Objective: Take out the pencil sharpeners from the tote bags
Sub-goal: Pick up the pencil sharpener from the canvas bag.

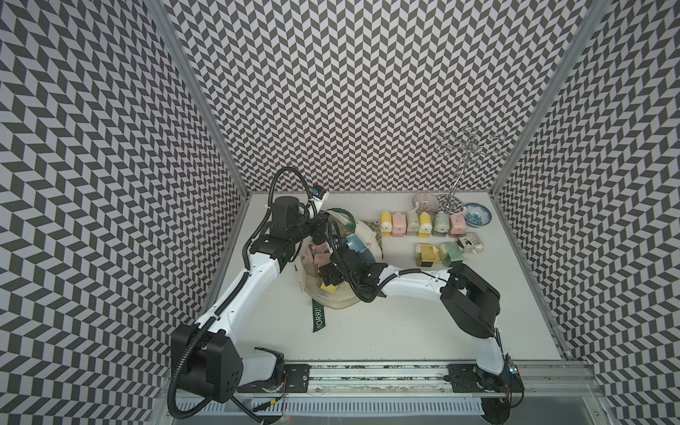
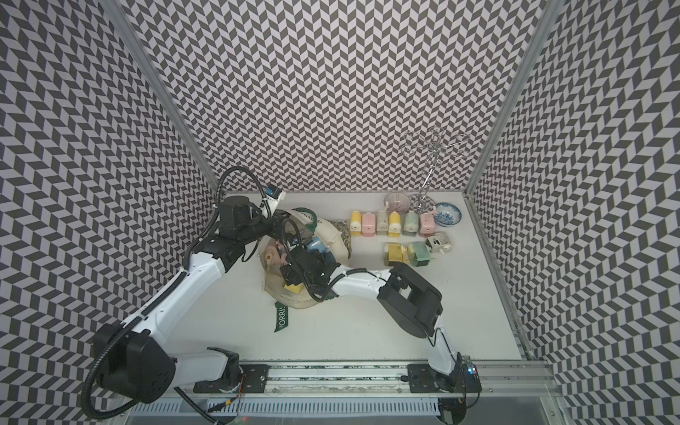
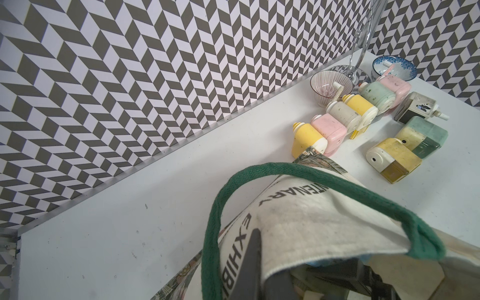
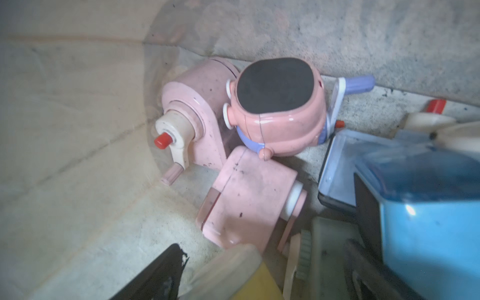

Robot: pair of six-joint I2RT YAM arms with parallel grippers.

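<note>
The cream tote bag (image 1: 369, 235) lies open on the table, its green "MORRIS" strap (image 1: 318, 315) trailing toward the front. My left gripper (image 3: 259, 246) is shut on the bag's upper rim and holds the mouth up. Inside the bag, my right gripper (image 4: 262, 262) stands open around a yellow sharpener (image 4: 233, 280). Deeper in lie three pink sharpeners (image 4: 249, 197) and a blue one (image 4: 428, 220). In both top views the right gripper (image 1: 329, 279) hangs over the bag's mouth. A row of several pastel sharpeners (image 1: 423, 223) stands on the table right of the bag, with three more (image 1: 450, 254) lying in front.
Two patterned bowls (image 1: 425, 201) (image 1: 477, 213) and a chrome wire stand (image 1: 456, 176) sit at the back right, behind the sharpener row. Patterned walls close in the table at the back and sides. The arms' base rail (image 1: 368, 379) runs along the front edge.
</note>
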